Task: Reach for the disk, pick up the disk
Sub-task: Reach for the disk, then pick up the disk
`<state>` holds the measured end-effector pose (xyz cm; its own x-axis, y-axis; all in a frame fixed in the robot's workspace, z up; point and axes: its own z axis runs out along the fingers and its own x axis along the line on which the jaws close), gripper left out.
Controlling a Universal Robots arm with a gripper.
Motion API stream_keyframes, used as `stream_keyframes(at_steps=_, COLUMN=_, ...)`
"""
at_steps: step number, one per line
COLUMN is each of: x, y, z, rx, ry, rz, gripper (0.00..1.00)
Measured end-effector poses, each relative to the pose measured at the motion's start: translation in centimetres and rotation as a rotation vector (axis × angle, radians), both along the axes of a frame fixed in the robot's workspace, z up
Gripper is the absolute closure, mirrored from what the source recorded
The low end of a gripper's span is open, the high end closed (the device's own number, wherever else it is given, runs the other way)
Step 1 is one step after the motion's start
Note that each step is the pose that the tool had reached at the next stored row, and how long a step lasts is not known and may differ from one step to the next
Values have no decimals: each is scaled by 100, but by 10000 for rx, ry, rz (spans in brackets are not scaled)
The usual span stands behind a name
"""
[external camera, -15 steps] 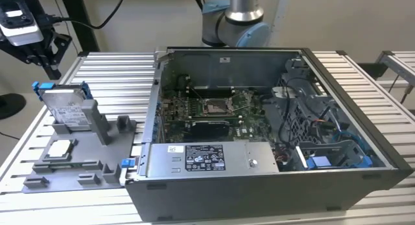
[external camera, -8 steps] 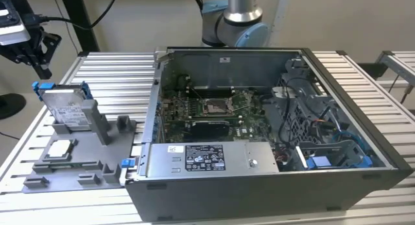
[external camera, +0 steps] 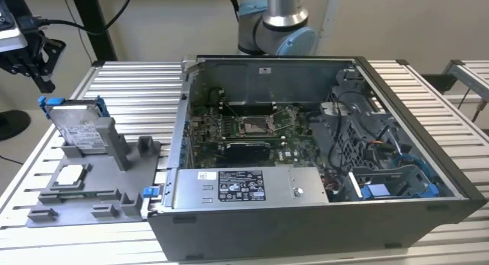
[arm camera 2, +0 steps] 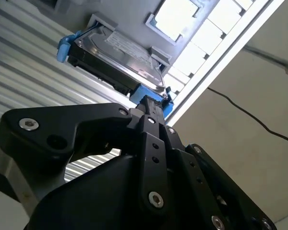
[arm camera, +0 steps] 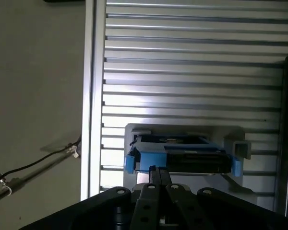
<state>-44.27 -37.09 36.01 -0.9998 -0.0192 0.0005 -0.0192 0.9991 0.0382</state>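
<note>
Disk (external camera: 77,125), silver, white-labelled, blue-framed, leans in a grey holder (external camera: 114,162); hand (external camera: 44,83), clenched empty, hovers at its eleven o'clock.

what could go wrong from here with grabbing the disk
1. The gripper is shut and apart from the disk. Coming down like that, it could strike the blue bracket rather than straddle it.
2. The disk leans tilted in its grey holder, so a pinch may slip or drag against the holder.
3. The small chip lies on the same holder, so a jolt could disturb it.
</note>
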Motion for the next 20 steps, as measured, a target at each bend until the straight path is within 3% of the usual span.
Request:
stream_keyframes(at_steps=13, x=-1, y=1, z=0, rx=-1, ry=0, rz=65, gripper=100)
stream_keyframes(at_steps=20, x=-1, y=1, z=0, rx=-1, ry=-1, rz=896, gripper=100)
